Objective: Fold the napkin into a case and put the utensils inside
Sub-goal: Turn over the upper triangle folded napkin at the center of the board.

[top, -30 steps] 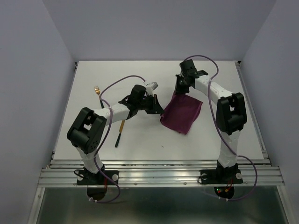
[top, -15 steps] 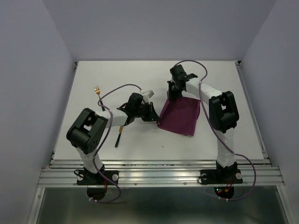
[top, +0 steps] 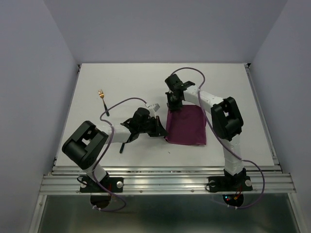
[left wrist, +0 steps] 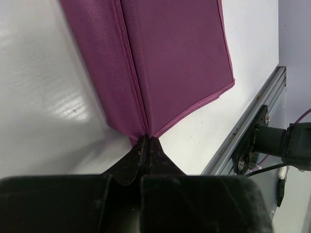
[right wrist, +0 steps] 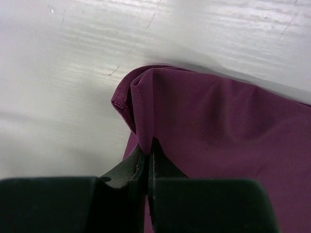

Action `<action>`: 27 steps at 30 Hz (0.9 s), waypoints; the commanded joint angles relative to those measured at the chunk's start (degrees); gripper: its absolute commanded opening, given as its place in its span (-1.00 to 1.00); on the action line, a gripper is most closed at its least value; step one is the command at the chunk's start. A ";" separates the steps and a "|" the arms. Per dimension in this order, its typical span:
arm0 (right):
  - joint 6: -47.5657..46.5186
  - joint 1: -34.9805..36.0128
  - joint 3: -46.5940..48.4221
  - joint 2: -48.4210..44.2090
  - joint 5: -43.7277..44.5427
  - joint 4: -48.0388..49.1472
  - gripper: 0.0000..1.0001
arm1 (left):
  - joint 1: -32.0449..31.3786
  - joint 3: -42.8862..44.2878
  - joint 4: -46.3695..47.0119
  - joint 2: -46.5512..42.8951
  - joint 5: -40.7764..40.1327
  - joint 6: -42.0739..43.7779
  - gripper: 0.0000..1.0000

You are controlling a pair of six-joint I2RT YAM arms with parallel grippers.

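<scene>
One napkin (top: 187, 126), one fork (top: 101, 93), perhaps one knife (top: 123, 145).

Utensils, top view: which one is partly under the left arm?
The knife, nearer the front edge: only its black handle end sticks out from under the left arm. The fork lies fully exposed farther back, gold head showing.
</scene>
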 commanded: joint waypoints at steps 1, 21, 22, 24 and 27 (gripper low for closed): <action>0.41 0.65 -0.75 -2.92 7.50 4.91 -0.99 | -3.90 -4.17 -2.83 -2.97 1.87 -2.53 -1.00; 2.34 4.09 -7.18 -9.51 4.95 9.75 -0.08 | -7.07 -9.11 0.27 -6.49 -2.00 -4.30 -1.00; 2.52 4.09 -7.18 -9.86 4.60 9.66 -0.03 | -7.07 -9.19 0.27 -6.66 -2.08 -4.30 -1.00; 2.78 4.09 -7.35 -11.18 4.25 10.01 0.09 | -7.07 -9.46 0.27 -6.92 -2.35 -4.30 -1.00; 3.13 4.09 -7.79 -12.85 4.42 10.10 0.14 | -6.98 -9.98 0.35 -7.63 -2.96 -4.47 -1.00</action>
